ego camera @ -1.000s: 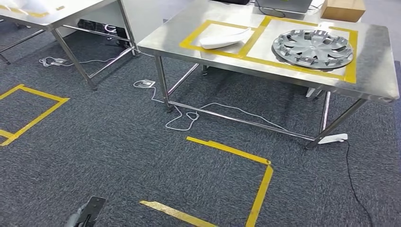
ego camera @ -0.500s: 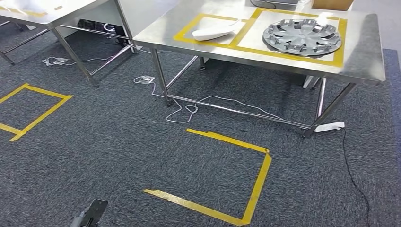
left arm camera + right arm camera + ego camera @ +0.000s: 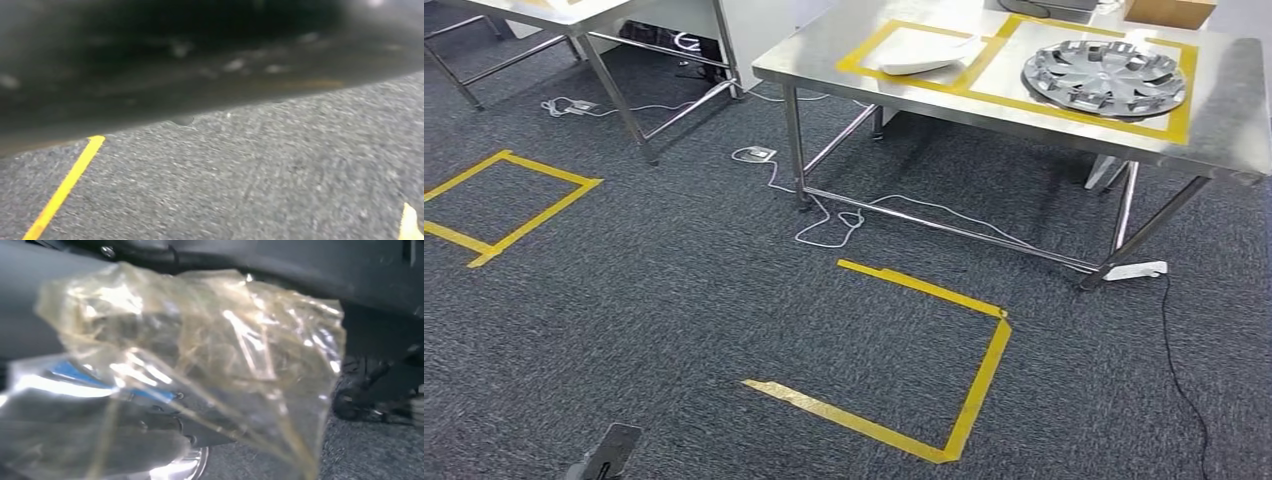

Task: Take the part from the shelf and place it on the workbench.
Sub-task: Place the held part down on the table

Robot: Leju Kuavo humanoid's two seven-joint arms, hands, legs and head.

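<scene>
The fingers of the right hand are hidden behind crumpled clear plastic. Whether they are closed on a part, and if so how tightly, I cannot tell. Through the wrap a blue label and a shiny metal edge can be seen, just beyond where the fingers should be. Of the left hand a dark piece appears low in the head view, hanging over the carpet. Whether its fingers are spread or curled cannot be told, and nothing is seen in them. Well ahead of both hands lies a square of yellow floor tape, and beyond it stands the workbench. It already carries a silver wheel cover and a white curved piece, each inside its own taped frame. The step in hand seems to be the fetching – whether the part is already taken I cannot tell, but the bench is not yet reached. The next move probably calls for taking the part, if it is not already held, then lifting the right arm above the bench edge and finding free steel – the grip should not loosen before that.
</scene>
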